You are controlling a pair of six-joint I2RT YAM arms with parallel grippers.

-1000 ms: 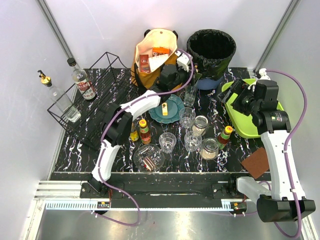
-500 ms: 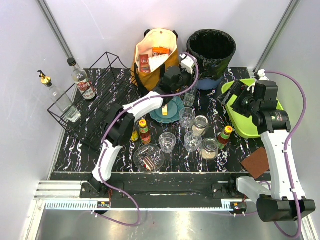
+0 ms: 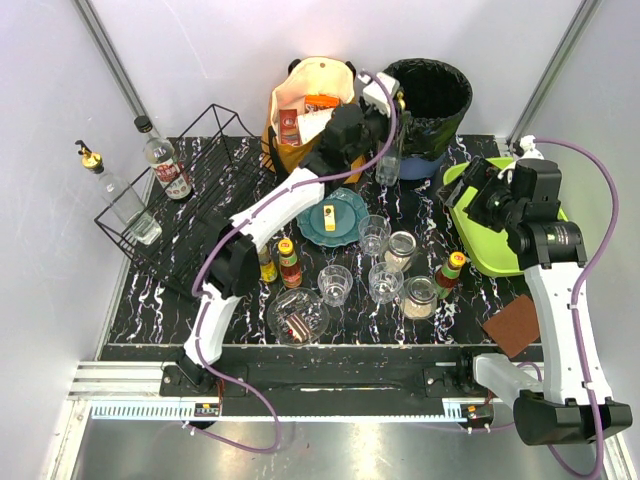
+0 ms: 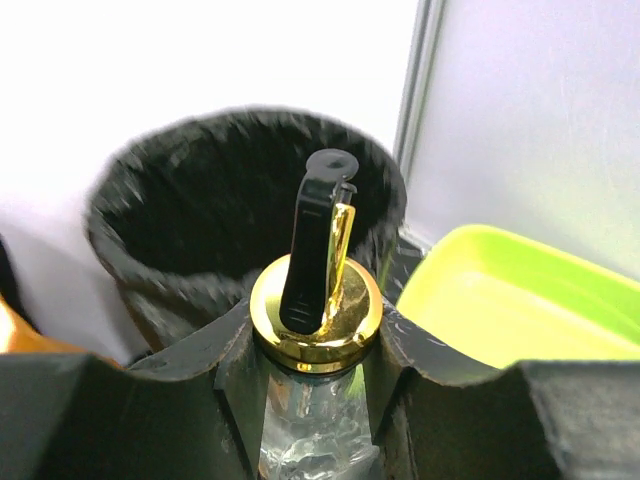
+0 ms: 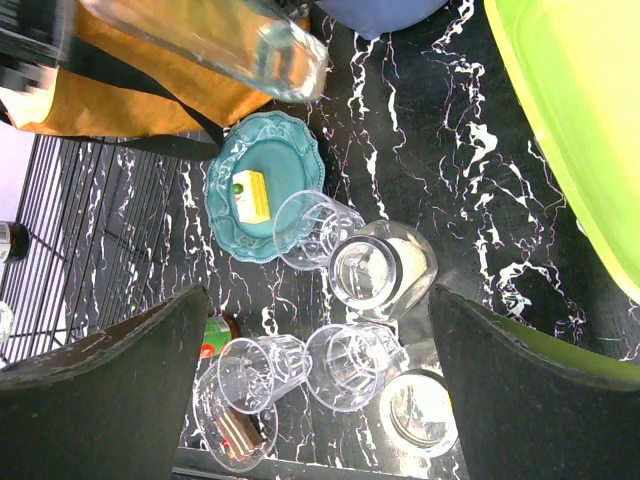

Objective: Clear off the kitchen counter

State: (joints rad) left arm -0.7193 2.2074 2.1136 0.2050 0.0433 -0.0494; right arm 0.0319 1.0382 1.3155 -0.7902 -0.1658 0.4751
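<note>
Left gripper (image 4: 312, 372): jaws clamped on the neck of a clear glass bottle (image 3: 388, 165) with a gold collar and black pour spout, gripping just under the collar. The bottle hangs off the surface at the near-left side of the round blue bin with a black liner bag (image 3: 425, 95). Its spout is close to the bin's rim; I cannot tell whether they touch.

Right gripper (image 3: 470, 195): fingers spread wide with nothing between them, hovering to the near-right of the bin over the inner edge of the lime-green plastic tray (image 3: 490, 255).

Kitchen counter (image 3: 150, 300): a black slab with white veins, running from the bin's foot towards the arm bases and crowded with items.

Risks, as judged:
- The hold is on a slim, smooth glass neck, and only the collar stops a slide. A jerk or a tilt could let the bottle slip through or swing.
- The bottle's body hangs below the bin's rim height. A move straight towards the bin would likely knock the wall and tip the bin or twist the grip.
- A drop would land on hard stone near the clear ribbed tumblers (image 3: 374, 235) and the teal scalloped plate (image 3: 352, 215), both just on the near side of the bin, so breakage is likely.
- If any liquid remains, tilting would spill it through the open spout.
</note>
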